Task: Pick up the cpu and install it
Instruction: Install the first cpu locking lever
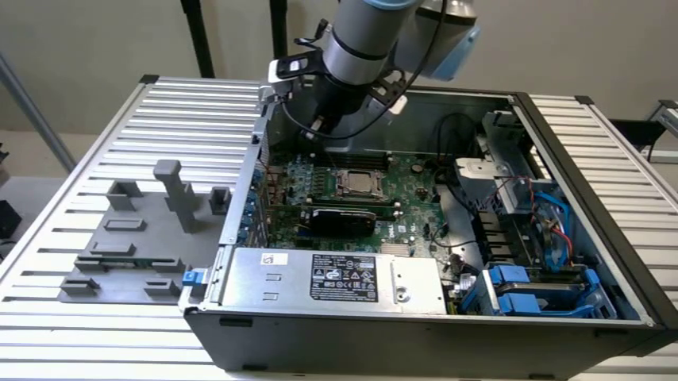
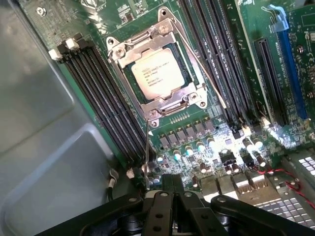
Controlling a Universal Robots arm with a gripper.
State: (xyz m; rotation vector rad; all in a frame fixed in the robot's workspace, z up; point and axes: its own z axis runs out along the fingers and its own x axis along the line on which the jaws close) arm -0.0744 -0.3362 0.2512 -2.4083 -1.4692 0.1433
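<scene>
The cpu [image 2: 160, 73], a flat silvery square with printed text, lies in the motherboard socket [image 2: 194, 96] inside its metal frame. In the exterior view the cpu [image 1: 357, 182] shows in the middle of the green board. My gripper [image 2: 172, 183] hangs above the board's edge, off to one side of the socket and apart from the chip. Its black fingers [image 2: 162, 194] are pressed together with nothing between them. Seen from the exterior camera, the gripper [image 1: 321, 121] hovers over the far edge of the board in the open computer case [image 1: 424, 325].
Black memory slots [image 2: 98, 93] flank the socket on both sides. A grey plastic tray [image 1: 132, 238] with upright blocks lies on the slatted table at the exterior view's left. A power supply [image 1: 339, 278], cables and blue drive bays [image 1: 529, 290] crowd the case.
</scene>
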